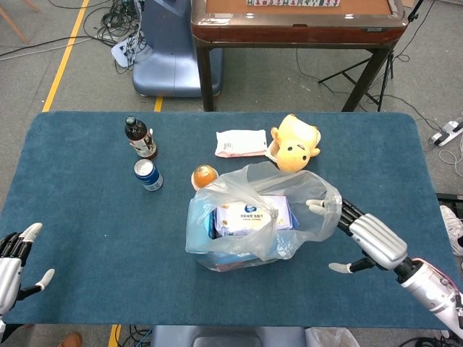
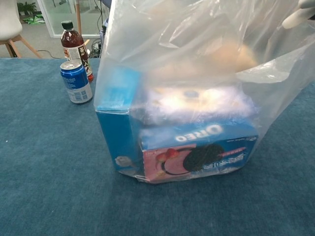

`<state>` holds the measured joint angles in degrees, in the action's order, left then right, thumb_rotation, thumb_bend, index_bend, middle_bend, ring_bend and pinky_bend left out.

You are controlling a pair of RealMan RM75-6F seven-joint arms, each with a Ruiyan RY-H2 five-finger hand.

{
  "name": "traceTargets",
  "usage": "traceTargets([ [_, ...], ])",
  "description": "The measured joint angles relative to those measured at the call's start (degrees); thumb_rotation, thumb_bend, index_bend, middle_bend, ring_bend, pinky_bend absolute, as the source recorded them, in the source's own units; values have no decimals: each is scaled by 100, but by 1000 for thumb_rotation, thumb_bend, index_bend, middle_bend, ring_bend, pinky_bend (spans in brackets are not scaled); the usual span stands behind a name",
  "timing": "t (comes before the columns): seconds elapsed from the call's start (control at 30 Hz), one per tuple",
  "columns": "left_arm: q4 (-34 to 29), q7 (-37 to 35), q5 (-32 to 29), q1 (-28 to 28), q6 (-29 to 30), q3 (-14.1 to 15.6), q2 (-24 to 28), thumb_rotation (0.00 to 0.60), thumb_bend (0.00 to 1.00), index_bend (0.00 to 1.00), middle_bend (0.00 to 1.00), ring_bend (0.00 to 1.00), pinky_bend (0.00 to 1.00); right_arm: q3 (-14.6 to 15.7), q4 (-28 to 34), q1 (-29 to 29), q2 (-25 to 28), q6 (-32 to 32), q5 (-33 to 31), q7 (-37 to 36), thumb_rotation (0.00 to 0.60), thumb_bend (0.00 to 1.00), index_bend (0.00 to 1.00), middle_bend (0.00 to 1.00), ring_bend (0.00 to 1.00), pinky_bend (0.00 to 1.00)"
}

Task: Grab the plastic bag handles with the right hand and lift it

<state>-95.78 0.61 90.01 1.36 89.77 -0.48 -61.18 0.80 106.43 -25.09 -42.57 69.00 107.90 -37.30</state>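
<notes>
A clear plastic bag (image 1: 257, 220) stands mid-table with an Oreo box (image 2: 197, 152) and other packs inside; its handles flop over the top. In the chest view the bag (image 2: 197, 64) fills most of the frame. My right hand (image 1: 362, 235) reaches in from the right, its fingers spread and pushing into the bag's right rim, gripping nothing that I can see. One fingertip (image 2: 298, 17) shows at the top right of the chest view. My left hand (image 1: 13, 260) hovers open at the table's front left edge, far from the bag.
Behind the bag lie an orange (image 1: 205, 176), a yellow plush toy (image 1: 294, 143) and a white tissue pack (image 1: 241, 142). A dark bottle (image 1: 139, 137) and a blue can (image 1: 148, 174) stand at the back left. A wooden table (image 1: 296, 22) stands beyond the blue tabletop (image 1: 87, 238).
</notes>
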Motion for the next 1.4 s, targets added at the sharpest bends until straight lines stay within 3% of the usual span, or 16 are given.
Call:
traceTargets([
  [0.3, 31, -14, -53, -68, 35, 25, 9, 600, 222, 58, 117, 134, 90, 80, -7, -741, -97, -329, 338, -1319, 600, 0, 0, 57, 0, 36],
  [0.73, 50, -57, -40, -115, 89, 32, 19, 600, 222, 58, 117, 134, 90, 120, -80, -1305, -346, -1279, -149, -1166, 600, 0, 0, 57, 0, 36],
  [1.03, 88, -73, -118, -130, 50, 19, 21, 600, 222, 58, 117, 134, 90, 366, -149, -1025, -187, -853, -171, -1069, 600, 0, 0, 57, 0, 36],
  [1.4, 50, 11, -114, -108, 4, 16, 2, 600, 222, 58, 117, 134, 90, 413, -270, -1061, -204, -1123, -480, -915, 600, 0, 0, 57, 0, 36],
])
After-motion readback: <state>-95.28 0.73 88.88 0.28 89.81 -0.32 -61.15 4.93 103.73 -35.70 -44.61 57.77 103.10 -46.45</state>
